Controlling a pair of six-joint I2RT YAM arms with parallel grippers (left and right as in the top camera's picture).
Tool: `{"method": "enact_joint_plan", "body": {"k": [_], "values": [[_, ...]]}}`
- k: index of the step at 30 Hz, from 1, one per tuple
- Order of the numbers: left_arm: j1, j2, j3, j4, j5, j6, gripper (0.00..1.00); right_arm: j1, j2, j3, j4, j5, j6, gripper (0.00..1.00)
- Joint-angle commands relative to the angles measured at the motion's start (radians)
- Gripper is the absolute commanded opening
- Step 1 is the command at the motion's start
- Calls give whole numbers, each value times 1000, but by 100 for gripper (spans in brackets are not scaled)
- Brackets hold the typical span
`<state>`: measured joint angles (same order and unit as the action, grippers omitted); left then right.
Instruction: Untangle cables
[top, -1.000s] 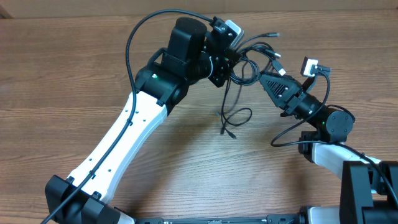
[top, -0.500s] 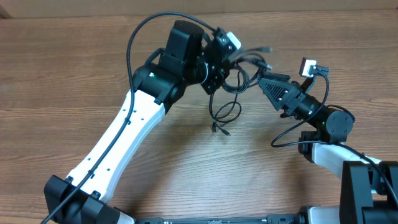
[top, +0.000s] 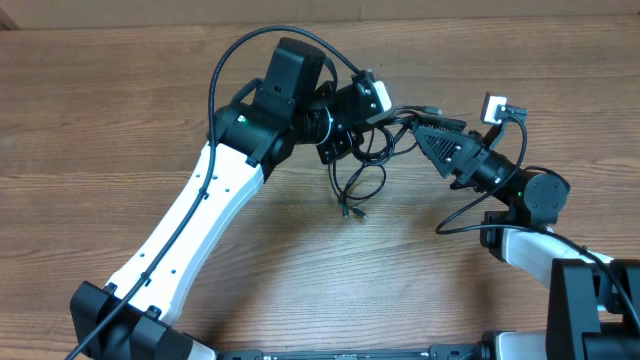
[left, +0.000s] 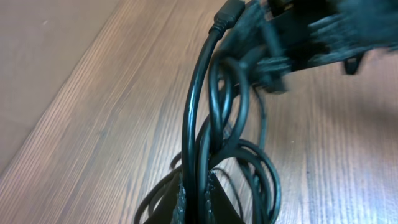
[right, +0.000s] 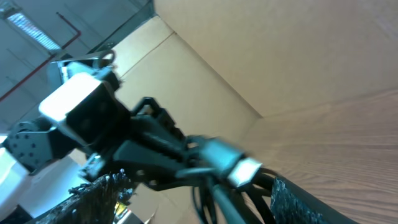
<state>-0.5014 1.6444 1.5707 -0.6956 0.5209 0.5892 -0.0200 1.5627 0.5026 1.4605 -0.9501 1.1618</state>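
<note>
The cables (top: 375, 140) are thin black cords bunched in loops and lifted off the table. One loop (top: 362, 182) hangs down, and its plug end (top: 350, 211) is close to the wood. My left gripper (top: 345, 135) is shut on several strands of the bunch (left: 199, 124), which rise out from between its fingers (left: 217, 202). My right gripper (top: 418, 130) is open just to the right of the bunch. In the right wrist view its fingers (right: 305, 199) stand wide apart, with cords and a silver-tipped plug (right: 239, 168) between them, not clamped.
The wooden table (top: 120, 110) lies bare around both arms. The left arm's white link (top: 190, 220) runs from the bottom left toward the centre. A thicker arm cable (top: 225, 70) arcs over it. The right arm base (top: 560, 270) is at the lower right.
My left gripper has pulled the bunch a little left and down, away from the right gripper. The hanging loop drifted left. My right gripper's jaws have opened wider.
</note>
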Motion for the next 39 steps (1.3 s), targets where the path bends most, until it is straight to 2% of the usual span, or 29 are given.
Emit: {"method": "enact_joint_plan", "body": {"k": [1,12,22,28,33,39], "values": [[-2,14,20,3,146,70,4,-4,-8,9,-19,8,-70,77],[-2,14,20,-37,171,71,4,-3,-8,9,-28,7,-150,77],[-2,14,20,-37,213,93,4,-4,-8,9,-62,15,-150,78],[-1,14,20,-29,155,90,4,-3,-8,9,-64,14,-150,77],[-1,14,20,11,98,14,4,-3,-8,9,-25,-15,-150,76],[-1,14,20,99,97,-101,5,-2,-8,9,124,-135,-195,76]]}}
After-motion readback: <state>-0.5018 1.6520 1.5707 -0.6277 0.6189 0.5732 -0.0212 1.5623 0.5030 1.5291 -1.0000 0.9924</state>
